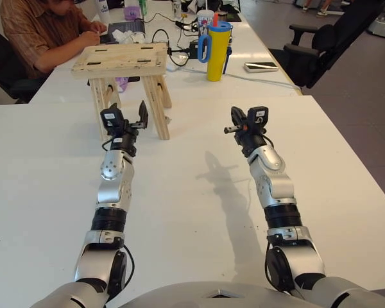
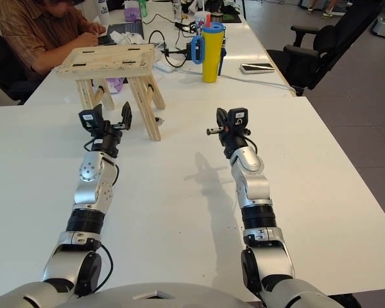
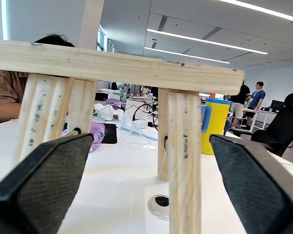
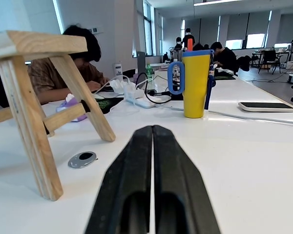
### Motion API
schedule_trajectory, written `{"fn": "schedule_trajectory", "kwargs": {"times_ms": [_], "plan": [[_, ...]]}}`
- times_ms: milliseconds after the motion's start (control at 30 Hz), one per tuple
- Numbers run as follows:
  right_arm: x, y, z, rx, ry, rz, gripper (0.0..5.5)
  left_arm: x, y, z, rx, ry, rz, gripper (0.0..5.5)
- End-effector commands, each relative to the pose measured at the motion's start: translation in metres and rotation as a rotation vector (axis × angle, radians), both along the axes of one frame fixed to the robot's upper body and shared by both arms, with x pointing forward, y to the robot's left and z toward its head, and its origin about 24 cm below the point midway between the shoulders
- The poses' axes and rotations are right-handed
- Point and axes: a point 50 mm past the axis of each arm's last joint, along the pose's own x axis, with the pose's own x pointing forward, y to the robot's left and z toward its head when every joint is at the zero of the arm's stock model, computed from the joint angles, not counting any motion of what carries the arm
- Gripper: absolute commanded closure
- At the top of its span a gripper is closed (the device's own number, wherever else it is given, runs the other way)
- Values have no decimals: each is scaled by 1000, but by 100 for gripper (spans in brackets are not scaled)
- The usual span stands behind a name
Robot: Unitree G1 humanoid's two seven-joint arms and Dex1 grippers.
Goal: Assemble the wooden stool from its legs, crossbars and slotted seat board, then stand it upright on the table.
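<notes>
The wooden stool (image 1: 123, 62) stands upright and assembled at the far left of the white table (image 1: 192, 192), slotted seat board on top, legs (image 1: 158, 106) and a crossbar (image 4: 63, 117) beneath. My left gripper (image 1: 124, 117) hovers just in front of the stool's near legs, open, with nothing between its black pads (image 3: 44, 180); a near leg (image 3: 184, 161) rises between them farther off. My right gripper (image 1: 234, 123) is over the table to the right of the stool, shut and empty, its fingers (image 4: 153, 185) pressed together.
A yellow tumbler (image 1: 217, 51) with a blue handle stands behind the stool's right side, a phone (image 1: 261, 66) to the right of it. Cables and clutter lie on the back table, where a person sits. A round cable port (image 4: 82, 159) is set in the tabletop.
</notes>
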Motion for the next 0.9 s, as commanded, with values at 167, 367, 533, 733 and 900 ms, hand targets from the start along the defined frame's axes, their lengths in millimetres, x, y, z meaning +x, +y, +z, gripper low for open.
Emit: {"fn": "schedule_trajectory", "kwargs": {"times_ms": [167,367,533,733,900], "plan": [[9,20,5,28,-29,27,550,16,15,9,4,12,60,110],[4,21,0,53,-24,26,550,24,-6,10,-31,63,-38,110],[15,21,2,-10,-35,27,550,36,-18,5,79,156,-146,110],[23,8,5,83,-26,-17,550,54,-44,25,27,119,-208,110],[25,12,9,108,-52,2,550,50,-38,33,69,10,-34,110]]}}
